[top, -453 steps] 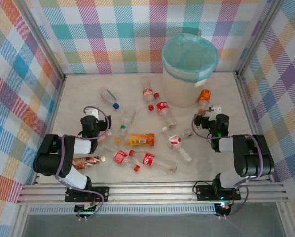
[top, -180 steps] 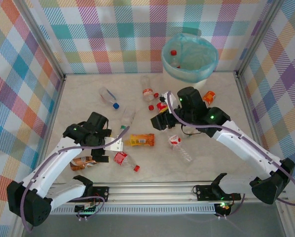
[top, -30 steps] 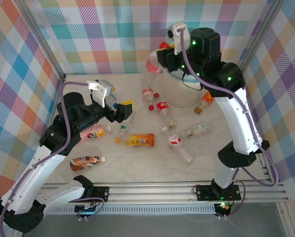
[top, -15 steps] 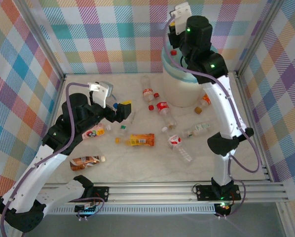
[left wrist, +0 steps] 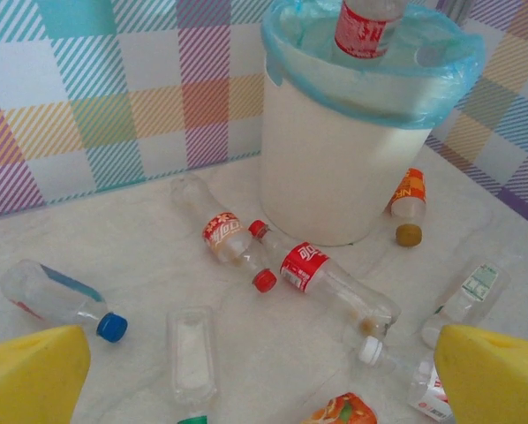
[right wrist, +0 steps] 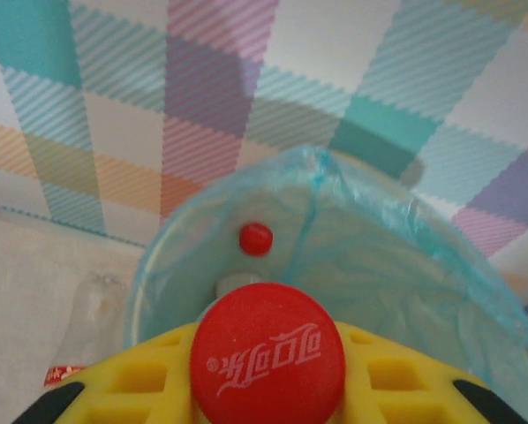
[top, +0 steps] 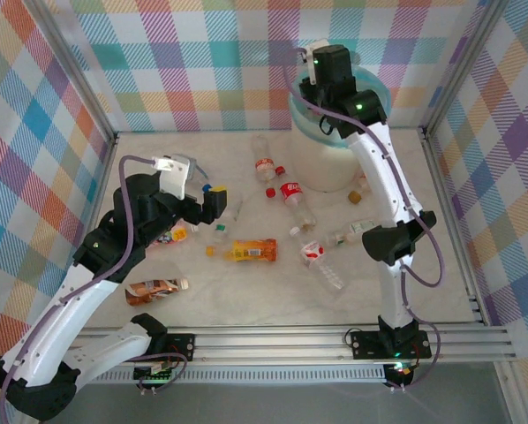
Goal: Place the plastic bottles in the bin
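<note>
Risk: bottle (left wrist: 367, 26) clamped in right pincer (right wrist: 266, 389) hangs above bin (left wrist: 335, 177) directly below; tilted release could clip rim (left wrist: 370, 110), tumble out. Left pincer (left wrist: 264, 380) gapes empty, loose bottles (left wrist: 313, 265) on bench (left wrist: 114, 238) beneath.

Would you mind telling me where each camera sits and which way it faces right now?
Top external: above and behind the bases, looking down on the table, both arms, the bin.
Left wrist: high over the table, facing the bin; open left gripper, yellow fingers at the bottom corners.
Right wrist: above the bin, looking in; right gripper shut on a red-capped bottle.
Shared: both wrist views show bin and that bottle.
</note>
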Robot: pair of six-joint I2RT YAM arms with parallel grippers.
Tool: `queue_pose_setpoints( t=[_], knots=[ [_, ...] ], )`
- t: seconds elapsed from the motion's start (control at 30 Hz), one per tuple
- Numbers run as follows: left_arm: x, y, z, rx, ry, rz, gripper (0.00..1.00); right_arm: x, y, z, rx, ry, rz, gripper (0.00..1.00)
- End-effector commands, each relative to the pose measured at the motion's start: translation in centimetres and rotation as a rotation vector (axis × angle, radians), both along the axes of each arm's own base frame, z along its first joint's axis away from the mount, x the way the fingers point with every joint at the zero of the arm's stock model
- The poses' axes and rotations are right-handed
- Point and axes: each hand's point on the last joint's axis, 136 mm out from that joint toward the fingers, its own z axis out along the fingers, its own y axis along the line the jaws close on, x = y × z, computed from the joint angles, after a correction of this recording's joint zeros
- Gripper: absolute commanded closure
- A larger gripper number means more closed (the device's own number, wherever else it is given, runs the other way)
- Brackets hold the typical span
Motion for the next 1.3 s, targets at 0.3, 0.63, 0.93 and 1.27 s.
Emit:
queue_pose_setpoints(
  t=[0.3,0.63,0.93,1.27],
  knots=[
    [-0.6,0.6,-0.6,-0.010,0.028,0.024,0.00,3.3,-2.9,-10.7,0.093,0.286,-0.061,0.74],
    [-0.5,1.0,-0.6,-0.003,0.035,0.047,0.00,5.0,-3.6,-13.1,0.145,0.326,-0.049,0.39],
    [-0.5,2.0,0.1,0.060,0.040,0.076,0.00,1.4,-3.1,-2.2,0.265,0.129,0.003,0.30],
    [-0.6,4.1,-1.0,0.145,0.143,0.163,0.00,-6.1,1.0,5.2,0.271,0.013,0.159,0.29]
  ],
)
